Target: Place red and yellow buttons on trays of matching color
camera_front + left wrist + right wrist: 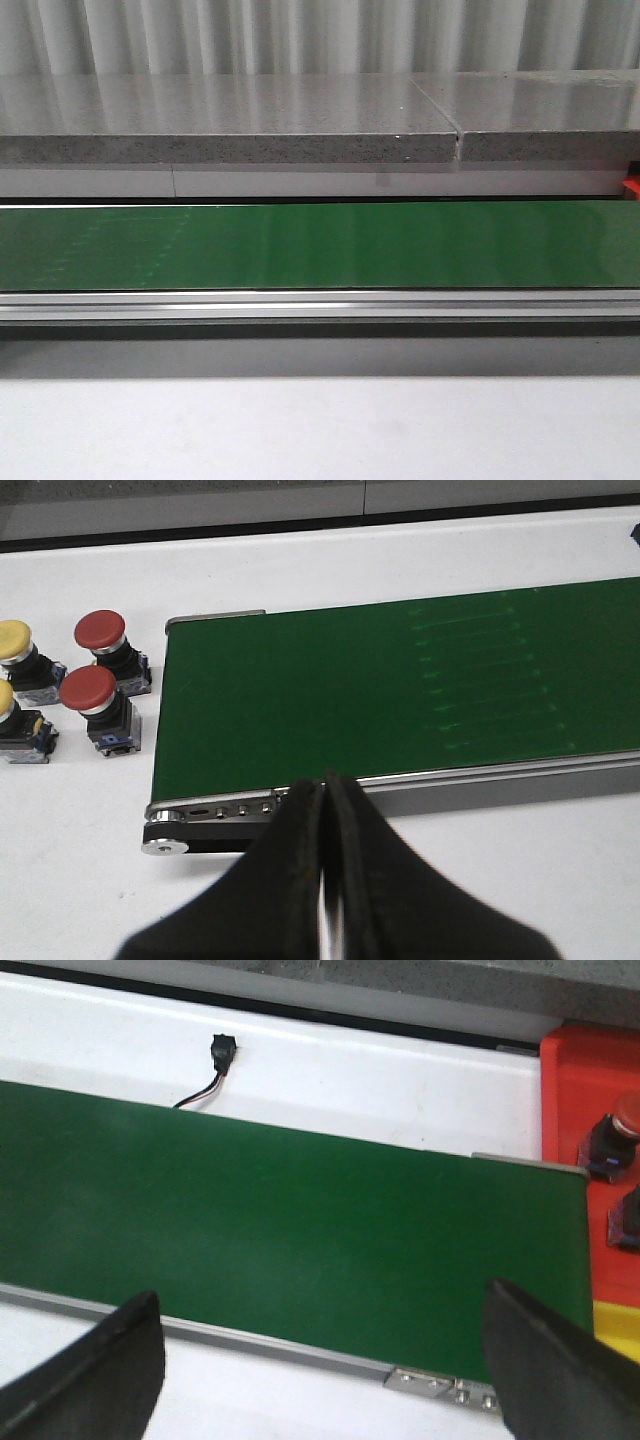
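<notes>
In the left wrist view, two red buttons (100,630) (88,687) and two yellow buttons (14,638) (3,700) stand on the white table beside the end of the green conveyor belt (400,690). My left gripper (326,785) is shut with nothing in it, over the belt's near rail and apart from the buttons. In the right wrist view the red tray (568,1070) lies past the belt's other end and holds a red button (612,1132). A corner of the yellow tray (618,1325) shows beside it. My right gripper (320,1300) is open and empty above the belt's near edge.
The green belt (320,245) runs across the front view, with an aluminium rail (320,305) in front and a grey stone ledge (230,148) behind. A small black sensor with a wire (220,1052) lies on the table beyond the belt. A second dark object (626,1218) sits on the red tray, cut off by the picture's edge.
</notes>
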